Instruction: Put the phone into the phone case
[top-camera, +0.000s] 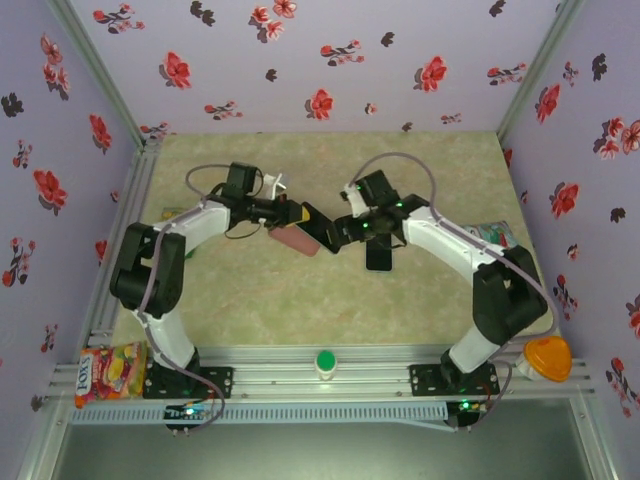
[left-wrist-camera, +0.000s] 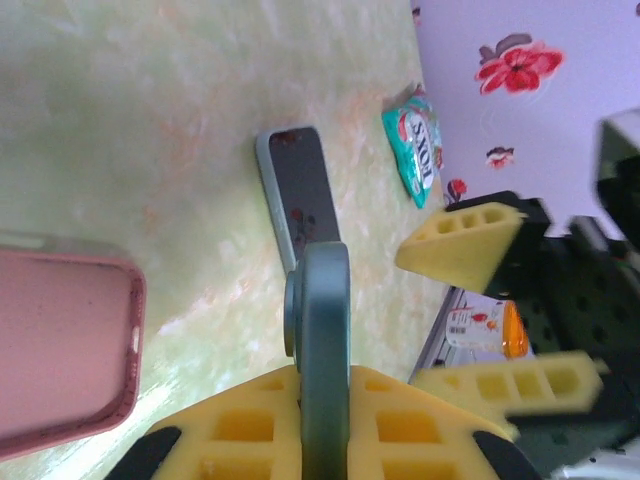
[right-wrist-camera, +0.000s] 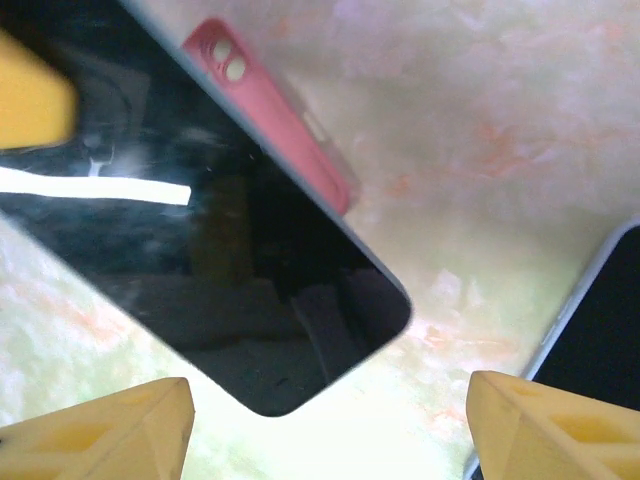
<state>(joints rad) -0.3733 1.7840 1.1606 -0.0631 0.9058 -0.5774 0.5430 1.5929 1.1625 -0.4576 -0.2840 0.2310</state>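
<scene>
1. The phone (right-wrist-camera: 200, 230) is off the worktop (top-camera: 250, 290), held at one end by the left gripper (left-wrist-camera: 325, 420). The gripper's yellow fingers (left-wrist-camera: 245, 420) are clamped on the phone's two faces, so the left wrist view shows it edge-on.
2. Seen from above, the phone (top-camera: 318, 230) runs slantwise from the left gripper (top-camera: 290, 212) toward the right gripper (top-camera: 342, 232), near the middle of the worktop.
3. The pink phone case (top-camera: 295, 241) lies just beside the phone, on its near side. From the right wrist, the dark screen hides part of the case (right-wrist-camera: 270, 110), and the case's camera cut-out shows above the phone's edge.
4. From the left wrist, the case (left-wrist-camera: 60, 350) sits to the left of the held phone (left-wrist-camera: 325, 340) (whether the two touch I cannot tell).
5. The right gripper (right-wrist-camera: 330, 430) has its fingers wide apart and holds nothing. The phone's free corner sits between them, touching neither.
6. A second phone (top-camera: 378, 257) lies flat on the worktop under the right arm, apart from the case.
7. A teal snack packet (left-wrist-camera: 420, 145) lies by the right wall, and a bag of sweets (top-camera: 110, 370) sits at the near left corner.
</scene>
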